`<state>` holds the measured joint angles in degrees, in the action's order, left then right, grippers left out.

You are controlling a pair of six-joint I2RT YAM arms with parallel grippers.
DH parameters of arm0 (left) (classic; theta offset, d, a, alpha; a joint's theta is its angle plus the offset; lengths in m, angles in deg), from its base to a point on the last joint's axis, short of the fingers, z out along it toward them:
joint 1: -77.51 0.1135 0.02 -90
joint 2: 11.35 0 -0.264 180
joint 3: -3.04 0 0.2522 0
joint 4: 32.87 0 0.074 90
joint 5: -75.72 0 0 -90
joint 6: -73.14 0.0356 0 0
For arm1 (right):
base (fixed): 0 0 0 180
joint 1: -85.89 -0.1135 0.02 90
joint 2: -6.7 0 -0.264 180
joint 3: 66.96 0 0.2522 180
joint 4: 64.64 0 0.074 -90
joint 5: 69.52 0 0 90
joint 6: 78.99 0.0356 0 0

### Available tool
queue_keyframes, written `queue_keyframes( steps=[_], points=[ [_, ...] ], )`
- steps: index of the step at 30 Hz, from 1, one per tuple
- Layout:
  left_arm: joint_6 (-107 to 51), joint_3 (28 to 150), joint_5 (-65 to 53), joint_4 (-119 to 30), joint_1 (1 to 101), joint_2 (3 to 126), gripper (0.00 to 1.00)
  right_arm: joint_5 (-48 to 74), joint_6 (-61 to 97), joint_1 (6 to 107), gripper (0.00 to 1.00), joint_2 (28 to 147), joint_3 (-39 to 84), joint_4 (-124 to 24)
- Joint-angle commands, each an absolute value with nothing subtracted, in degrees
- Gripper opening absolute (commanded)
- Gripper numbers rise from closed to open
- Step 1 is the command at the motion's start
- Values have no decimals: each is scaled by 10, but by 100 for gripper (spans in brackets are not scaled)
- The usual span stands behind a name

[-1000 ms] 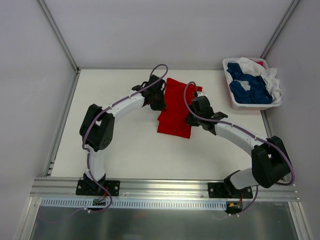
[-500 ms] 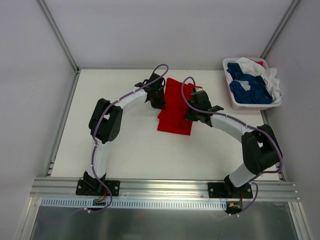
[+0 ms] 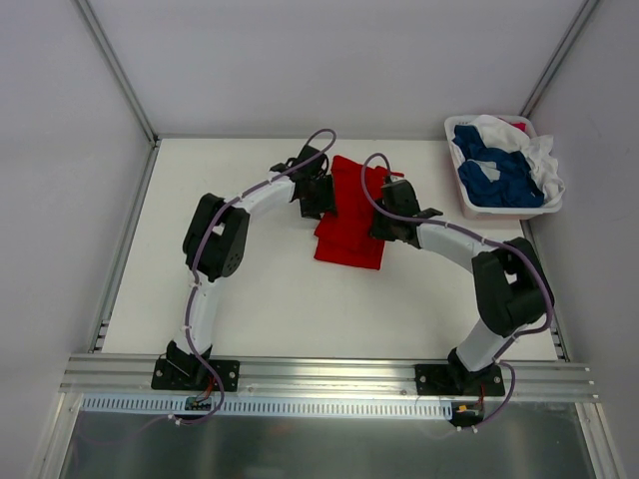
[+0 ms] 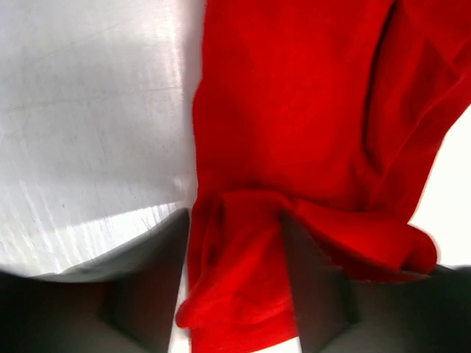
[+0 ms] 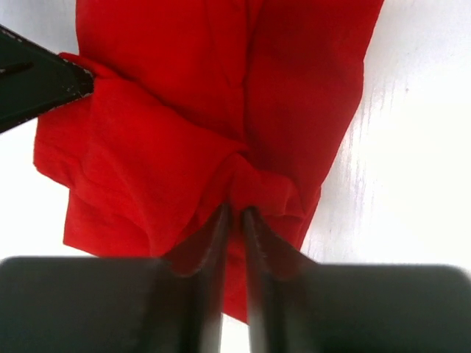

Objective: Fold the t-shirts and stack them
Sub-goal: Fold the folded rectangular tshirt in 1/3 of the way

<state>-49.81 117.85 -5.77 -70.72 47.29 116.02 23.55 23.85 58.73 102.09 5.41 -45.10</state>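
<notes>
A red t-shirt (image 3: 351,215) of soft matt cloth, creased and bunched, lies on a smooth white table (image 3: 270,289) with a faint sheen and fine scratches. The right gripper (image 5: 235,213) has matt black fingers, seemingly plastic. At the far right, a white plastic basket (image 3: 504,213) holds dark blue and white cloth shirts (image 3: 499,175). A brushed metal rail (image 3: 329,371) lines the near edge.

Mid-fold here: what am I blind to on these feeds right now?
- Left wrist: whether the left gripper truly clamps the red t-shirt bunched between its fingers.
- Top external: that gripper and the right gripper cover the shirt's held edges.
- Top external: how many shirts lie heaped in the basket; lower ones are buried.
- Both wrist views: frame edges cut the shirt off.
</notes>
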Motion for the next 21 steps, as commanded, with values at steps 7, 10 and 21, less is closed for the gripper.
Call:
queue_keyframes(
  steps=[7,10,21],
  points=[
    [-482,1198,-52,-712,484,1157,92,217,234,593,43,1041,88,-462],
    [-484,1192,-52,-711,484,1150,92,215,236,593,45,1040,88,-463],
    [-508,1098,-62,-705,474,1086,91,218,259,579,44,1007,45,-476]
  ],
)
